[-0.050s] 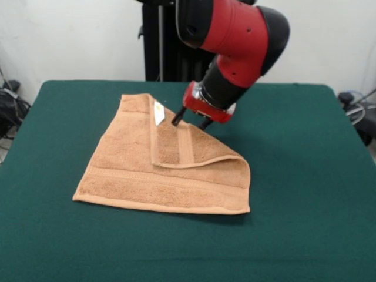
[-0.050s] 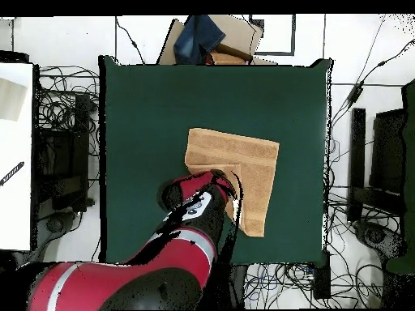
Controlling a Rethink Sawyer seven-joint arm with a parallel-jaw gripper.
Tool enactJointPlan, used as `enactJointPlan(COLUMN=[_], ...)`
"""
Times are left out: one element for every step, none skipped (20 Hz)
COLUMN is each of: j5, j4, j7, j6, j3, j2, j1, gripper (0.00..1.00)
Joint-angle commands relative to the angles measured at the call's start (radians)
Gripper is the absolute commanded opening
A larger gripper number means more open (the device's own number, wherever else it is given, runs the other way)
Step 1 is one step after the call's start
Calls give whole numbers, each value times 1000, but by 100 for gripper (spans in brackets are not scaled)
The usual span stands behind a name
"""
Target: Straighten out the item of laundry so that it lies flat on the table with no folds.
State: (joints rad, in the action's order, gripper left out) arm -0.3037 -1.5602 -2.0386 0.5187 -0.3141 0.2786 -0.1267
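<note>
We're over the broad dark green cloth-covered surface (image 1: 305,194), where the tan terry-cloth towel (image 1: 135,176) lies near its middle, its far right corner folded back over itself. The red and black arm's pincer (image 1: 190,120) sits low at that flap's far edge beside the white tag (image 1: 158,112), fingers parted, gripping nothing we can see, apparently ready to pull the fold open.

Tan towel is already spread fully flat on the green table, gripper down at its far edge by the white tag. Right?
Not quite. The towel is not flat: one corner is folded over onto the rest, as the front view shows. The rest holds: it lies on the green table, and the gripper is down at its far edge, beside the white tag.
</note>
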Motion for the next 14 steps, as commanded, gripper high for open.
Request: enactJointPlan(j5=[-35, -34, -35, -35, -35, -36, -36, -37, -37, -38, -37, -35, -35, -35], j4=[-86, -107, -138, -158, -178, -196, -212, -227, -242, -257, -271, -285, -297, -297], j7=[-16, -26, -34, -34, -34, -31, -28, -26, -27, -28, -32, -39, -44, -45], j6=[5, 7, 8, 19, 30, 42, 55, 65, 74, 79, 86, 85, 86, 88], j3=[100, 94, 85, 77, 69, 62, 56, 50, 45, 41, 37, 35, 31, 29], j2=[27, 42, 67, 89, 111, 134, 154, 171, 185, 196, 206, 214, 223, 226], j1=[-5, -12, -20, -26, -31, -36, -39, -43, -48, -52, -57, -61, -65, -67], gripper=[100, 100, 100, 100, 100, 100, 100, 100, 100, 100, 100, 100, 100, 100])
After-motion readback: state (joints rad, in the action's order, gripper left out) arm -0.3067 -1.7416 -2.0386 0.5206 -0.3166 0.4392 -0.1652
